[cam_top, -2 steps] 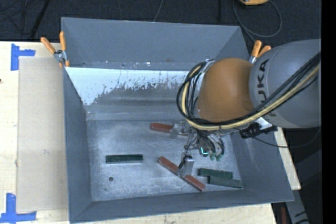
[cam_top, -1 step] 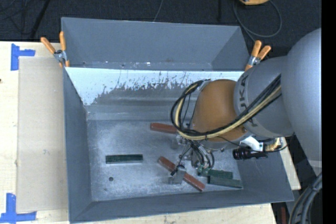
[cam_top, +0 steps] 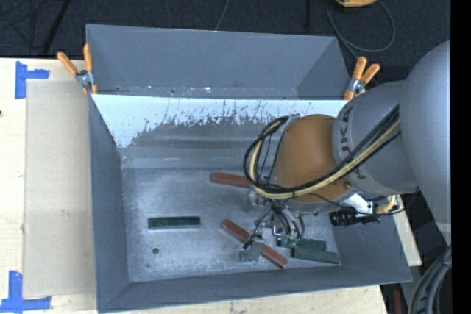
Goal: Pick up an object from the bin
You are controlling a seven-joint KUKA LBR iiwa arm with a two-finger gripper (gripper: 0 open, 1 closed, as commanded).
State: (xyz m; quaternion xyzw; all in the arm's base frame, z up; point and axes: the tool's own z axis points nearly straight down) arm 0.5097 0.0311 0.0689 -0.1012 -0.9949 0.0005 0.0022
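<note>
The gripper [cam_top: 259, 237], its opening not determinable, is hanging just above the reddish-brown flat bar [cam_top: 235, 231] at the grey metal bin's [cam_top: 147, 158] five o'clock, the bar's long axis running ten-to-four o'clock.

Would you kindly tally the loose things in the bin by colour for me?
Dark green bars: 3
Reddish-brown bars: 3, though the two lower ones, either side of the hand, may be one bar that it crosses.
Total: 6, or 5 if those two are one.
</note>
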